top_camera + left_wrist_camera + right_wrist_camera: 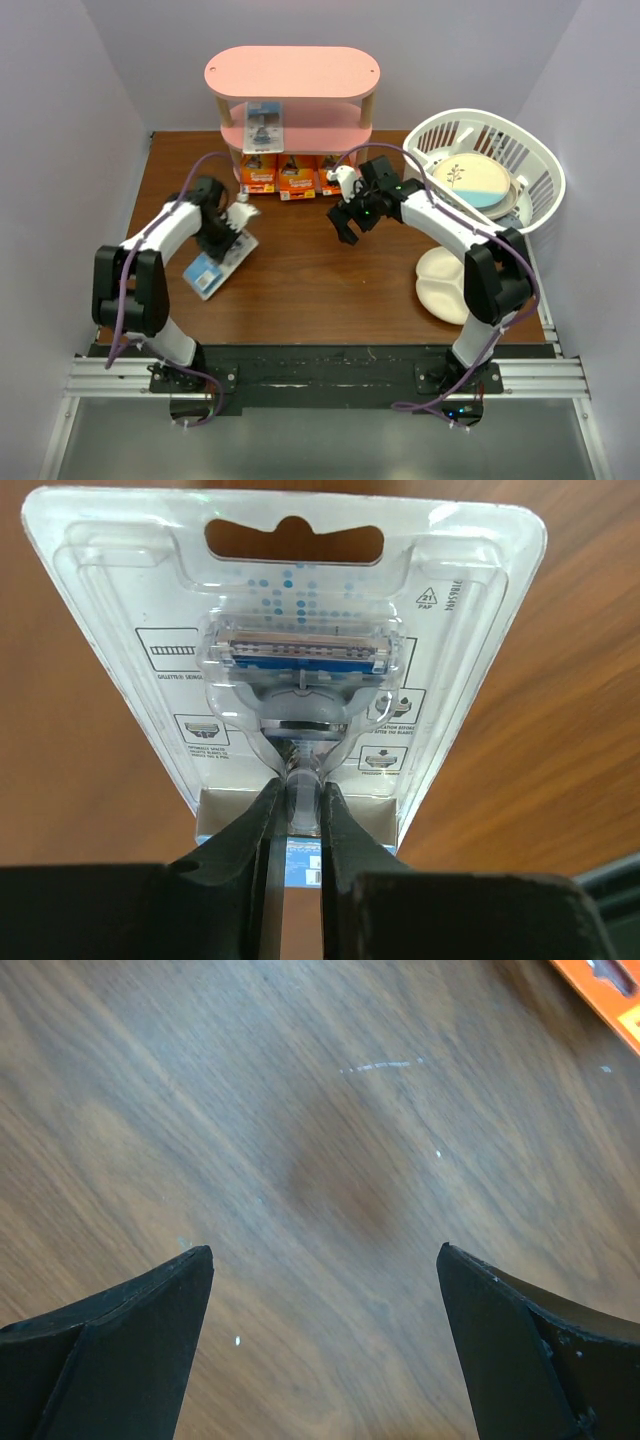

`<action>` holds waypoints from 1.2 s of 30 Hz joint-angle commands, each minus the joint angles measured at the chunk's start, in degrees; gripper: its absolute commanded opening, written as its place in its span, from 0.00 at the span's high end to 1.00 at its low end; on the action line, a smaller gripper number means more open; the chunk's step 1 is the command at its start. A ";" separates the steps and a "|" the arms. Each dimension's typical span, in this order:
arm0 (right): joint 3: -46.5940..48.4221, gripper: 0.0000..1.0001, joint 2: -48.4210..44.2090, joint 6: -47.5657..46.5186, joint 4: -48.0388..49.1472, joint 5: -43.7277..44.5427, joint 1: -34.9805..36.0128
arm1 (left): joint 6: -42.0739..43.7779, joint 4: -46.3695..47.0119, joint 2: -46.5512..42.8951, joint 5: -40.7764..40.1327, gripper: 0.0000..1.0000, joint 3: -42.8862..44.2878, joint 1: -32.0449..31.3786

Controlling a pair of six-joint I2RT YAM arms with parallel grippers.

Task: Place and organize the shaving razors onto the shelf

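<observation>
A white-and-blue razor blister pack is held just above the left of the wooden table. My left gripper is shut on the clear bulge over its razor handle. Another blister pack lies on the middle tier of the pink shelf. Three orange razor packs stand side by side on the bottom tier. My right gripper hangs open over bare table in front of the shelf, nothing between its fingers. A corner of an orange pack shows in the right wrist view.
A white slatted basket at the right back holds a round plate. A white divided plate lies on the table under the right arm. Pale walls close in both sides.
</observation>
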 commanded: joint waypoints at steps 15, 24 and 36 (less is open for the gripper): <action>-8.74 0.05 -15.43 -0.52 -2.79 -5.76 -11.26 | 5.95 4.88 1.39 2.02 0.69 12.20 -33.55; -0.40 0.12 -5.77 -11.44 -3.85 -8.35 4.27 | -5.38 -8.49 -15.22 7.92 0.58 11.68 -21.70; 6.03 0.24 9.61 -19.17 1.07 -6.77 17.91 | -21.20 1.61 -24.81 12.72 0.46 6.05 8.95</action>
